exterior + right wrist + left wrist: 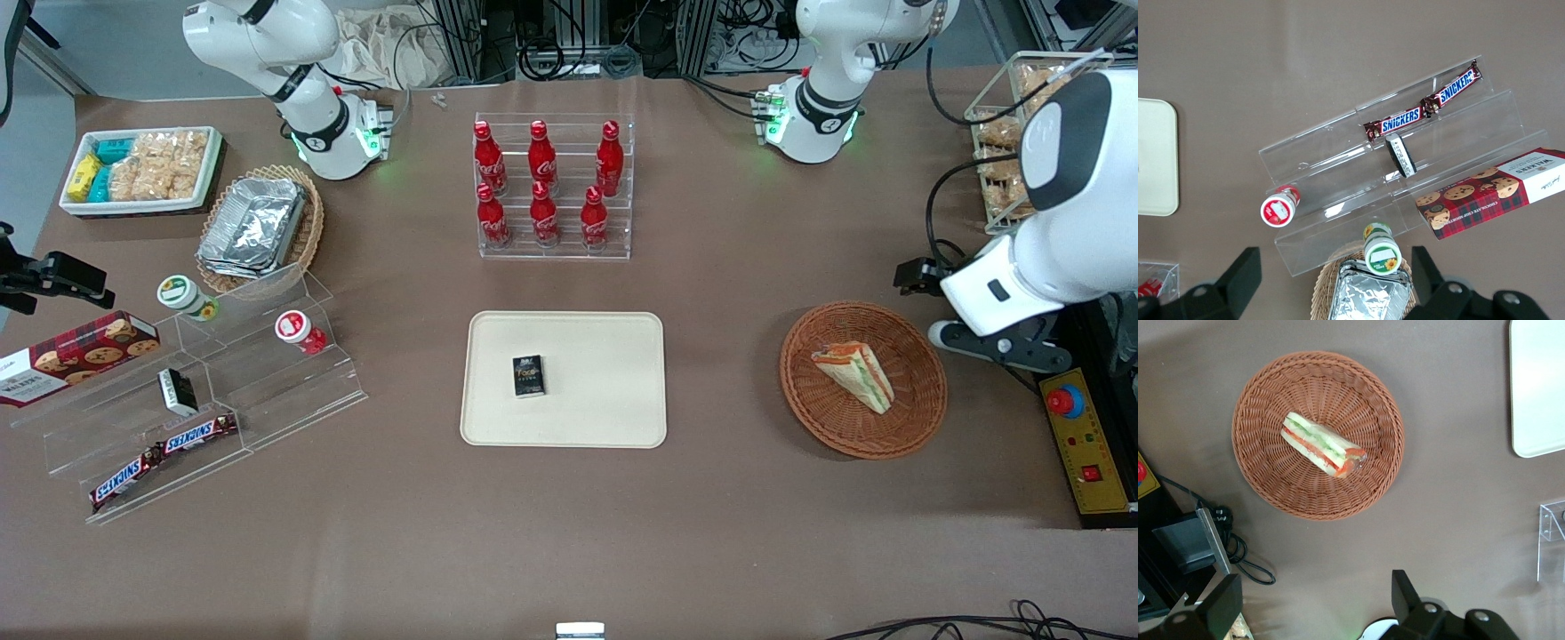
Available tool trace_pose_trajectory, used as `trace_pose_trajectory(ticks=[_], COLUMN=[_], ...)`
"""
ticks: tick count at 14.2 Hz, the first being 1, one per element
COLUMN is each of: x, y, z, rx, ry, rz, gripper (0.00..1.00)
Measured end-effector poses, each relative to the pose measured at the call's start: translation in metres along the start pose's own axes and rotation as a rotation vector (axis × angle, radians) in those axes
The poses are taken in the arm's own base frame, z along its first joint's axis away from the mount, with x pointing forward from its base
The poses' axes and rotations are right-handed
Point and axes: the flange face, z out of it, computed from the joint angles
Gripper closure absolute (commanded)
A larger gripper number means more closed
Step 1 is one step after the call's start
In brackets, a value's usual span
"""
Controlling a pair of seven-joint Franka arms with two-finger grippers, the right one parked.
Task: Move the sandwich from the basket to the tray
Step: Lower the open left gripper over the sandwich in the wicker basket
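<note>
The sandwich point(855, 373) point(1323, 445), a wrapped wedge with red and green layers, lies in the round reddish-brown basket point(916, 418) point(1271, 473) toward the working arm's end of the table. My left gripper point(917, 276) point(1311, 600) hangs open and empty, raised above the table beside the basket's rim and farther from the front camera than the sandwich. The cream tray point(613, 356) point(1538, 387) lies flat at mid-table, apart from the basket. A small black box point(528, 376) rests on it.
A clear rack of red cola bottles point(553, 187) stands farther from the front camera than the tray. A yellow control box with a red button point(1080, 444) sits beside the basket. A clear stepped stand point(222, 391) with snacks sits toward the parked arm's end.
</note>
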Motion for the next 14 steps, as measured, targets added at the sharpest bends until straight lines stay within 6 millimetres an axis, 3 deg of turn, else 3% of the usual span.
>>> trace_pose_trajectory(ticks=[3,5,8,11,14], x=[0.004,0.009,0.018,0.007,0.003], y=[-0.014,-0.013,-0.008,-0.005,-0.003], z=[0.01,0.027,0.073,0.131,0.175], rx=[-0.009,-0.014,-0.004,-0.009,-0.029], ry=[-0.029,-0.073,-0.033,0.066,0.095], rz=[-0.023,-0.113,-0.315,-0.599,-0.881], gripper=[0.0,0.0,0.0,0.0,0.0])
